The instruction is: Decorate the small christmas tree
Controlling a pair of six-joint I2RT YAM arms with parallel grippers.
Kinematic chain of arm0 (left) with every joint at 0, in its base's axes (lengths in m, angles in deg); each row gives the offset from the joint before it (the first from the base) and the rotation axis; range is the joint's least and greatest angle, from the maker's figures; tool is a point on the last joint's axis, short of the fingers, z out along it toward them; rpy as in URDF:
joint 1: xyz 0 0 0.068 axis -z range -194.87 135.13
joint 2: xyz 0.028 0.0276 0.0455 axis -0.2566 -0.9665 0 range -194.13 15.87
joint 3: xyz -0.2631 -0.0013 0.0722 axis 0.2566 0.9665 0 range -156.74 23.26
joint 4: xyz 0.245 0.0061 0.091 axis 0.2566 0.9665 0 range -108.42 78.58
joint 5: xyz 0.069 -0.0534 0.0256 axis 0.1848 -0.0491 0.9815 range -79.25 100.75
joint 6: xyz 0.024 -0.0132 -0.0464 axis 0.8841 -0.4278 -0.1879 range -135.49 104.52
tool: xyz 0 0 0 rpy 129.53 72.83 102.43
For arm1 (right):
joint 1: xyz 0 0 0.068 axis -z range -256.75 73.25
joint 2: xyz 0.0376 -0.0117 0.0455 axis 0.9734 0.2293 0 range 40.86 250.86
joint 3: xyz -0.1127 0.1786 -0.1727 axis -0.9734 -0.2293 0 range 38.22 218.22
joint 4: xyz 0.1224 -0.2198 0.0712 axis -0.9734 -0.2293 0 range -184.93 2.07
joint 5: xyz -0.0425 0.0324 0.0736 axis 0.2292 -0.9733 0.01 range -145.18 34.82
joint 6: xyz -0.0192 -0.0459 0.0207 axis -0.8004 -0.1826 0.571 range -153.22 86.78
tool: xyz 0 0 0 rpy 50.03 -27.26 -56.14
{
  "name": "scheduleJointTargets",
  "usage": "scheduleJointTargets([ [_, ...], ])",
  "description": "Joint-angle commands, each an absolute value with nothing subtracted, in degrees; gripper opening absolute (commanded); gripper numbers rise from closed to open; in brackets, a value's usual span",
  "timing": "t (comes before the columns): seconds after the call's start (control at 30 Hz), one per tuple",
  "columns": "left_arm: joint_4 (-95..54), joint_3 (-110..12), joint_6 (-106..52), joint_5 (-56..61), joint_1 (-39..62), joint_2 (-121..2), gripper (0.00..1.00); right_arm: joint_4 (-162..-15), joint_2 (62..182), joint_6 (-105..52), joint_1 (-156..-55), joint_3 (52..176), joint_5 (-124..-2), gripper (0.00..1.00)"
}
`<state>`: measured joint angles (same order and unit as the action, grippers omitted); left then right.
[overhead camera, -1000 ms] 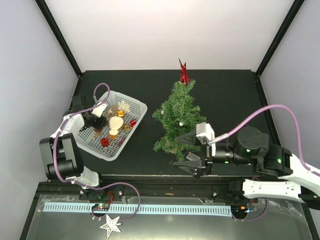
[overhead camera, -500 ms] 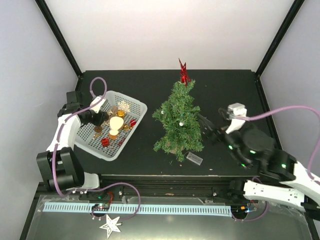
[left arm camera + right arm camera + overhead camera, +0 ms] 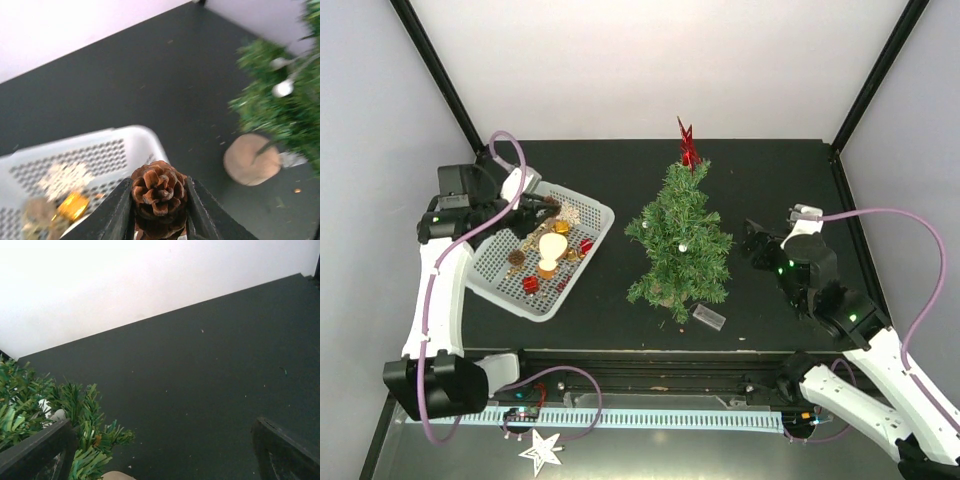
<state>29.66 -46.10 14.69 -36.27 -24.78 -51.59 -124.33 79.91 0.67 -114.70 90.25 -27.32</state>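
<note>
Overhead, bare dark table is stretching behind and to the right of the tree, leaving open room there, while pale walls are closing it in on 3 sides. The small christmas tree is standing upright mid-table, a red star topping it. The left gripper is clamping a brown pine cone above the white basket's far end, well left of the tree. The right gripper is hovering just right of the tree, its 2 fingers spread wide, holding nothing.
</note>
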Motion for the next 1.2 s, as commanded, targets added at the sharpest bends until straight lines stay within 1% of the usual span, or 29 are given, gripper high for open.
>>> scheduleJointTargets([
  [0.0,31.63,-50.35,11.14,-45.64,-19.04,-51.62,0.28,-122.65,80.00,3.64,-112.94,88.29,-31.30,0.95],
  [0.17,27.90,-52.90,6.60,-50.30,-10.89,-52.93,0.29,-121.36,81.04,4.33,-112.70,86.38,-32.93,0.95],
  [0.33,25.05,-57.24,3.56,-50.82,-3.49,-55.94,0.29,-120.89,81.77,4.81,-112.57,85.54,-34.22,0.95],
  [0.57,20.65,-63.30,-3.79,-53.71,2.83,-61.32,0.29,-119.86,81.67,5.10,-112.57,84.18,-35.18,0.95],
  [0.7,21.22,-65.07,-3.86,-54.31,6.63,-63.79,0.29,-119.61,81.84,4.90,-112.55,83.60,-35.59,0.95],
  [0.87,22.63,-65.03,-2.30,-54.84,9.89,-65.32,0.29,-119.57,81.74,4.44,-112.50,83.19,-35.49,0.95],
  [1.17,23.35,-64.63,-1.27,-54.10,11.85,-66.52,0.29,-119.27,81.47,4.36,-112.43,82.40,-35.19,0.95],
])
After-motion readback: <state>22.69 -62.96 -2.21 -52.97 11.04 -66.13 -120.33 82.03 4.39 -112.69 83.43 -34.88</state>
